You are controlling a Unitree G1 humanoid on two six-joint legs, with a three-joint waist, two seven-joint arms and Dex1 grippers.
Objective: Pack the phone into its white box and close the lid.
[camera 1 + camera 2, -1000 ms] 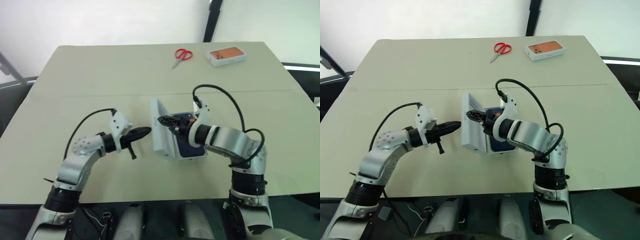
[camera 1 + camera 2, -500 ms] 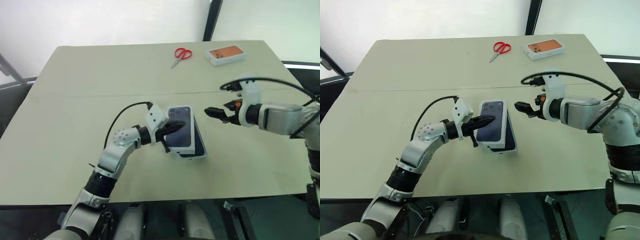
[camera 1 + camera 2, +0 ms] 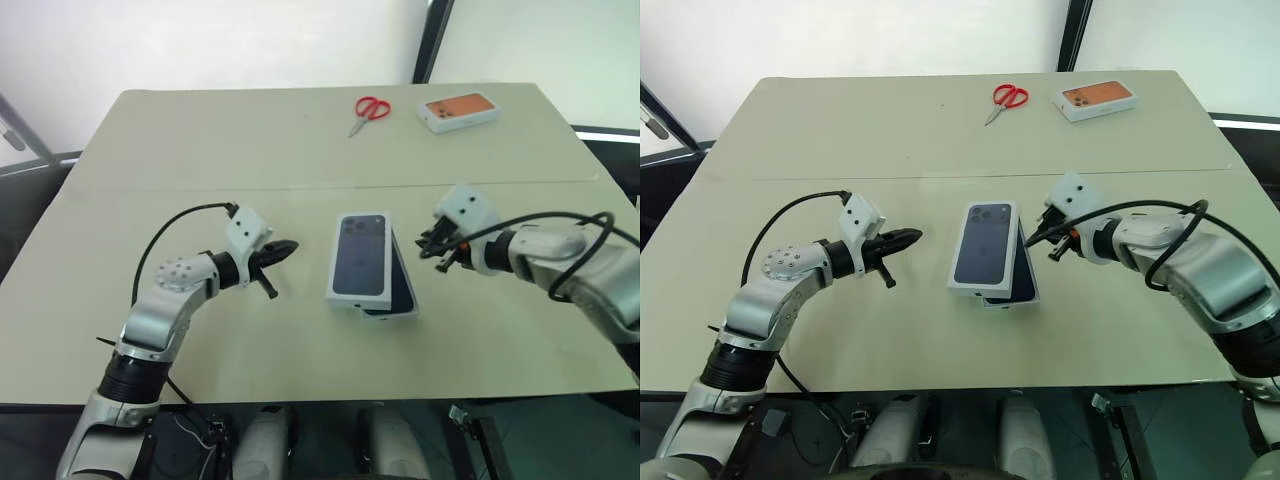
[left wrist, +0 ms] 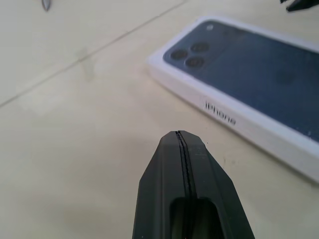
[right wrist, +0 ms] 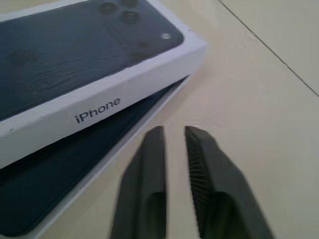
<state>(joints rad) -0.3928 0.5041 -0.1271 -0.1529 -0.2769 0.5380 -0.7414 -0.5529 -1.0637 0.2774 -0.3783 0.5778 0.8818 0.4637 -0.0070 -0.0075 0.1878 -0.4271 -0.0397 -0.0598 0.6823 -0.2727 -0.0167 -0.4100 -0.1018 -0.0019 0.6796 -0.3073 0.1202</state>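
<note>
The lid (image 3: 358,256), white with a dark blue phone printed on top, lies flat and askew over the white box (image 3: 410,312). The box's rim and the dark phone (image 5: 70,164) inside it stick out from under the lid on the right and front. My left gripper (image 3: 288,247) is shut and empty, a short way left of the lid, pointing at it; its tip (image 4: 180,137) is off the lid's side. My right gripper (image 3: 427,246) hangs just right of the box, fingers (image 5: 154,144) drawing together with nothing between them.
Red scissors (image 3: 369,108) and a white box with an orange phone picture (image 3: 459,110) lie at the far edge of the table. A seam (image 3: 200,188) runs across the tabletop behind the work area.
The lid, on its edge a second ago, now lies flat over the box. My left gripper has pulled back left off the lid. My right gripper swung out to the right, rolled over and is closing.
</note>
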